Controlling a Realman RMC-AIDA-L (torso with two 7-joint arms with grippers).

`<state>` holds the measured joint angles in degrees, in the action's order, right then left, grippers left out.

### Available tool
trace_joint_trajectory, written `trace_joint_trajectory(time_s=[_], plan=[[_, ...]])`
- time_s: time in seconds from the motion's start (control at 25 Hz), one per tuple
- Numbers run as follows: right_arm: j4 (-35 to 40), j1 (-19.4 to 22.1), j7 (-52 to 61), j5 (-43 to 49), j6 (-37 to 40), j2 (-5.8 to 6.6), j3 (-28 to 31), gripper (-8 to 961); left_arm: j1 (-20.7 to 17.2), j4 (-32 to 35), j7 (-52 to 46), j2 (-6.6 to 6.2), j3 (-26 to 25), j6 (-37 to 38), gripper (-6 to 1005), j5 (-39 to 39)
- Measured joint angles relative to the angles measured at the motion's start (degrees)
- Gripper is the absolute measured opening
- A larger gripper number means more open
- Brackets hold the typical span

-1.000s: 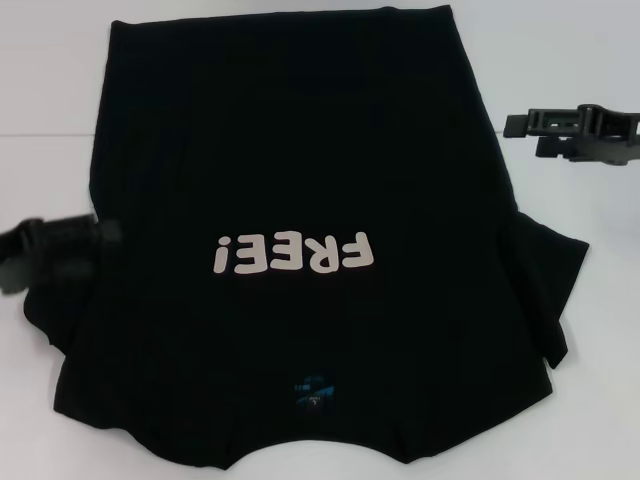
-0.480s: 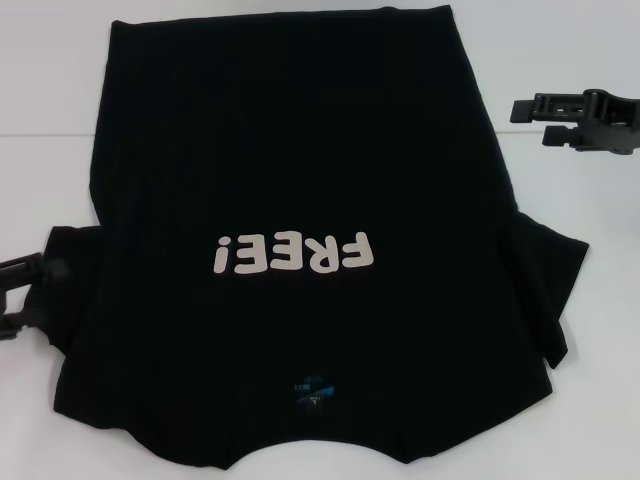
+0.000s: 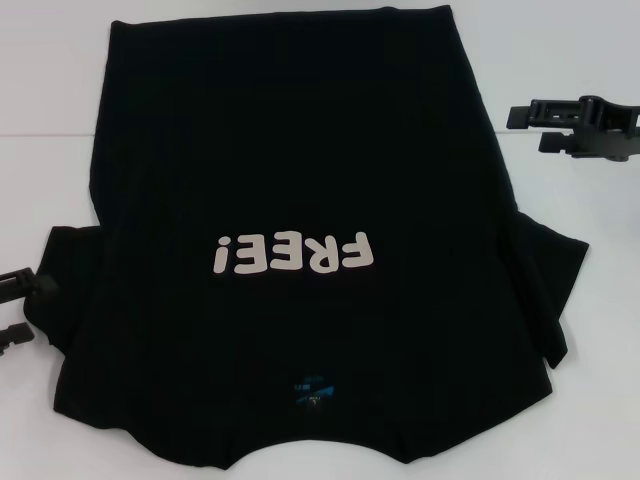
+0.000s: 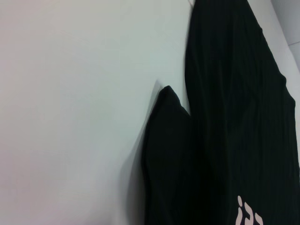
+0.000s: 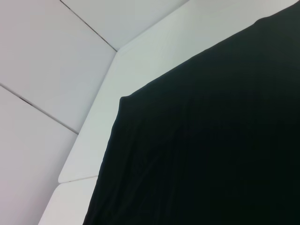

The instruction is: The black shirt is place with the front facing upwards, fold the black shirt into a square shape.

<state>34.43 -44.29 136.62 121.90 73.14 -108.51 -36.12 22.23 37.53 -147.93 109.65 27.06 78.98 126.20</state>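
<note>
The black shirt (image 3: 300, 200) lies flat, front up, on the smooth white tabletop (image 3: 580, 380), its soft fabric finely ribbed, with pale block letters (image 3: 293, 253) and a small blue neck label (image 3: 312, 390). The left hand (image 3: 20, 308) sits just beside the left sleeve, fingers apart, empty. The right hand (image 3: 530, 128) hovers beside the right edge, spread, empty.

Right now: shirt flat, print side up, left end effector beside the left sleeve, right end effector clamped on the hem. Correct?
Not quite. The head view shows the right end effector off the black shirt, over bare white table beside its right edge, holding nothing, fingers apart. The rest stands: shirt flat, FREE! print up, left end effector beside the left sleeve.
</note>
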Motion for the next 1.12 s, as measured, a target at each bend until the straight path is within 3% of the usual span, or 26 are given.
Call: trace_joint_trajectory(time_s=[0.32, 0.72, 1.12], plan=[[-0.29, 0.31, 0.04, 0.06, 0.02, -0.03, -0.08, 851, -0.09, -0.05, -0.12, 0.10, 0.06, -0.11, 853, 0.12], [-0.29, 0.47, 0.05, 0.10, 0.05, 0.06, -0.09, 851, 0.16, -0.81, -0.20, 0.08, 0.29, -1.12, 406, 1.38], [-0.27, 0.63, 0.05, 0.09, -0.02, 0.15, 0.00, 851, 0.99, -1.67, -0.34, 0.12, 0.58, -2.60, 410, 2.55]])
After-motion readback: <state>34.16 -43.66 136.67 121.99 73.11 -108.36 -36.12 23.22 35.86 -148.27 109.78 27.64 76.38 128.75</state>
